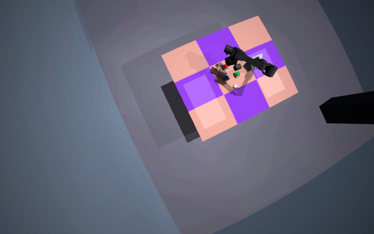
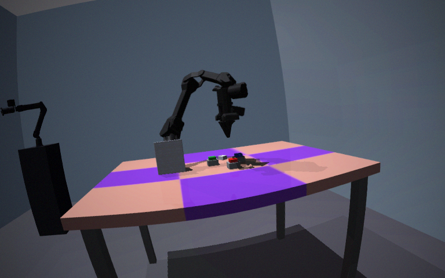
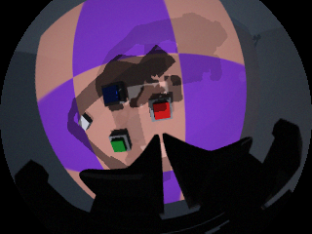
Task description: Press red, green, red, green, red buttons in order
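Observation:
The red button (image 1: pixel 225 66) (image 2: pixel 233 160) (image 3: pixel 162 110) stands on its grey base, its cap raised. The green button (image 1: pixel 237 73) (image 2: pixel 211 157) (image 3: pixel 118 144) stands on its own base, nearer the arm's base in the exterior view, its cap also raised. My gripper (image 2: pixel 228 136) (image 3: pixel 160 137) is shut and empty, pointing down. It hangs well above the buttons and touches nothing. In the wrist view its fingertips appear just below the red button, with the green button to their left. In the top view the fingertips cannot be made out beneath the arm.
A blue button (image 1: pixel 226 77) (image 2: pixel 238 154) (image 3: pixel 111 95) stands near the red one, partly in the arm's shadow. A small white block (image 1: pixel 235 86) (image 2: pixel 222 157) (image 3: pixel 86 121) lies beyond the green button in the exterior view. The arm's pale base block (image 2: pixel 170 157) stands on the table.

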`<state>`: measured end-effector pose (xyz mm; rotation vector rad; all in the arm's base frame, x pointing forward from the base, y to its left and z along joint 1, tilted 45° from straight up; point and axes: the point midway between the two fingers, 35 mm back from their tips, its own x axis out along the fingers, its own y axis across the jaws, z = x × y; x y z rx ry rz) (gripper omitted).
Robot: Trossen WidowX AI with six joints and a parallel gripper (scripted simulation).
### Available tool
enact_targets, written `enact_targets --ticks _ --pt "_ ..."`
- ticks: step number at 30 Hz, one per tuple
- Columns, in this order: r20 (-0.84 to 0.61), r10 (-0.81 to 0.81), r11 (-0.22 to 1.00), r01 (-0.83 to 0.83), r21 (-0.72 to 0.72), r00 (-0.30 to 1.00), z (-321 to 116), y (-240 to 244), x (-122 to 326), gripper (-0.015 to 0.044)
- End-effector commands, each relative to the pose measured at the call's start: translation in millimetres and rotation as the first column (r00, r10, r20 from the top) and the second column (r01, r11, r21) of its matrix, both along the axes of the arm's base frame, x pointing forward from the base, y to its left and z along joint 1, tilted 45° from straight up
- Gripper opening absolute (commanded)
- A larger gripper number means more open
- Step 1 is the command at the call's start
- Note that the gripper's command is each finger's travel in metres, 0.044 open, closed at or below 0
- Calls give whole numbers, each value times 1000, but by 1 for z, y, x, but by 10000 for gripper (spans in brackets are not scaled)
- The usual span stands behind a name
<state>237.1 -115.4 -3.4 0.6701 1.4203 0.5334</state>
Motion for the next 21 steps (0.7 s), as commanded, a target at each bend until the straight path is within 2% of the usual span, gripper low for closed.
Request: enact_targets --ticks 1,5,10,21 --pt "4 5 1000 -5 -4 1000 -13 -11 7 20" --pt "4 5 1000 -5 -5 1000 -15 -10 7 20" --pt "5 5 1000 -5 -2 1000 -55 30 12 20" --pt "5 5 1000 -5 -2 1000 -64 40 14 20"
